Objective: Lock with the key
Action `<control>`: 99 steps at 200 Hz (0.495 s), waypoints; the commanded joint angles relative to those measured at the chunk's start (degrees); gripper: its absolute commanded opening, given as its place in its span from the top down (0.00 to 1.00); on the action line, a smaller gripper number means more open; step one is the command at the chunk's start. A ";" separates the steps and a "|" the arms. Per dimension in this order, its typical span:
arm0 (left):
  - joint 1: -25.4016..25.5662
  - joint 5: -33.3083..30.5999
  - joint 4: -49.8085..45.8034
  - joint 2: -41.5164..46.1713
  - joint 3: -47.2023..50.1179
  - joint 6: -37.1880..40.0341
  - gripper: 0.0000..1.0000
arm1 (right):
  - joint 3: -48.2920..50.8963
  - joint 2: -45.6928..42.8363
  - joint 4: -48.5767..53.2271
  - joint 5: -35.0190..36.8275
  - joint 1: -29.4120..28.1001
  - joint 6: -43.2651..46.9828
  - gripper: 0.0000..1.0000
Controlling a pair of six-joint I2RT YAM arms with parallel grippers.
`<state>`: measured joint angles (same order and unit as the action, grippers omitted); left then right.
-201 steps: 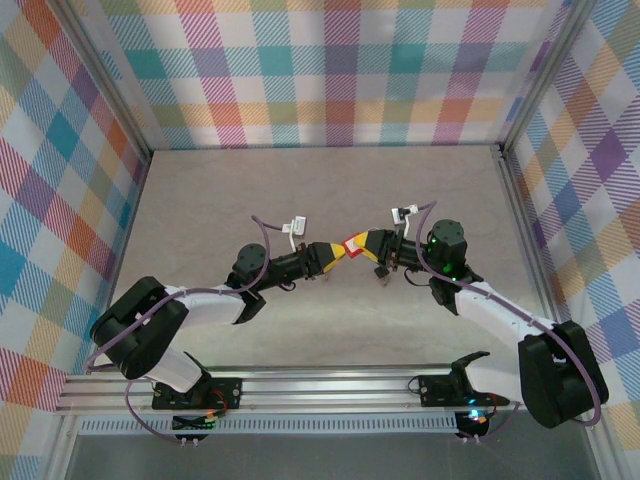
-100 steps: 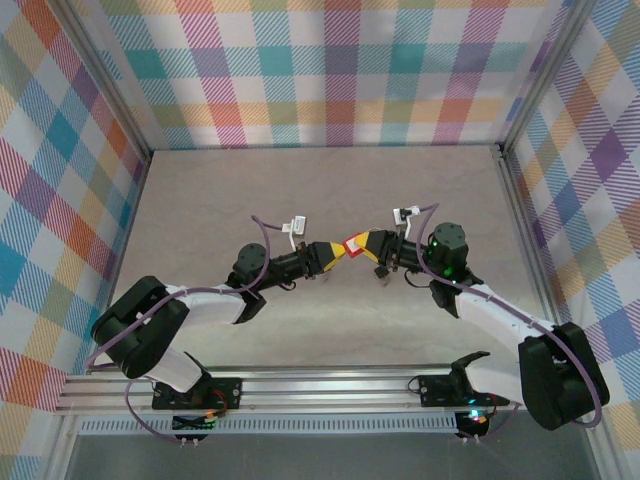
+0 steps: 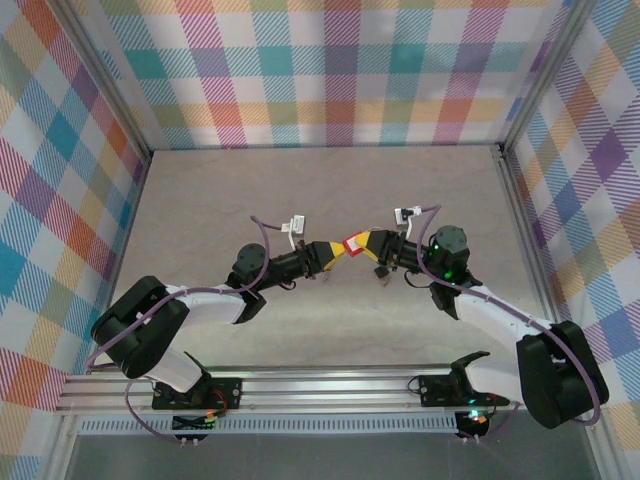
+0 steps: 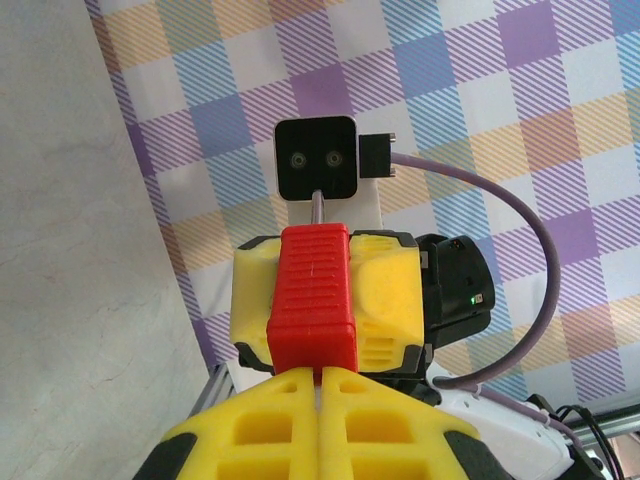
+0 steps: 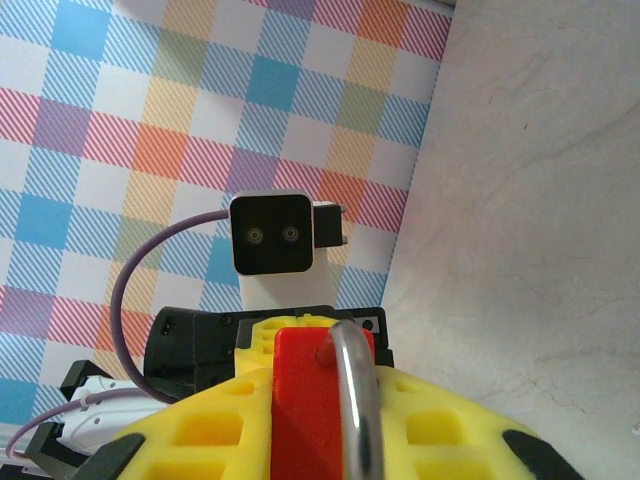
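As the two arms reach in from the aluminium rail (image 3: pixel 330 385) at the near edge, their grippers meet nose to nose over the middle of the bench (image 3: pixel 300 190).

Item 1, left gripper (image 3: pixel 333 253): yellow jaws pressed together to a hairline slit, tips hard against the base of the lock. Judged to be pinching the key, whose blade is hidden between the pads and the lock body.

Item 2, padlock (image 3: pixel 351 243): red, ribbed body, lying between the two grippers and touching both. It appears held off the bench, though the overhead view cannot confirm this. The steel shackle (image 5: pixel 352 400) curves back toward the right wrist.

Item 3, right gripper (image 3: pixel 372 243): yellow jaws clamped on the flanks of the padlock body, keyway end presented to the left arm.

Item 4, backdrop: pale stone-patterned bench surface, then plaid walls (image 3: pixel 340 70) on three sides.

Condition and risks, by judgement:
- Key and keyway look close to one axis, but seating depth cannot be told. A turn begun on a half-seated key would bind or cam the blade out.
- Wrist rotation off the key's axis would lever the padlock sideways in the right jaws and let it slip or twist.
- A light pinch on the key would let the pads spin round it while the lock does not turn.
- Either arm drifting apart would draw the key out, and a loosened padlock would drop to the bench.
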<state>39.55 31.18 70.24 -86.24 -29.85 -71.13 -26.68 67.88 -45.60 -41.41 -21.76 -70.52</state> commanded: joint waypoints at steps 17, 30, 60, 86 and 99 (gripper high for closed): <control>-0.53 -1.73 6.36 -0.16 -1.36 -0.23 1.00 | 0.48 0.68 -1.64 -0.32 -0.37 0.06 0.99; -0.53 -1.99 6.33 -0.10 -1.36 -0.23 1.00 | 0.31 0.59 -1.26 -0.51 -0.46 0.01 0.93; -0.53 -2.03 6.27 -0.42 -1.56 -0.23 1.00 | -0.01 0.68 -1.20 -1.20 -0.56 -0.18 0.75; -0.53 -2.42 6.23 -0.38 -1.36 -0.15 1.00 | -0.47 0.99 -0.80 -1.87 -0.65 -0.29 0.68; -0.54 -2.44 6.23 -0.42 -1.27 -0.15 1.00 | -0.61 1.19 -0.54 -1.98 -0.73 -0.32 0.64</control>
<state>39.55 30.30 70.67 -86.56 -29.85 -71.13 -26.68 68.29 -45.43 -41.80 -21.89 -71.16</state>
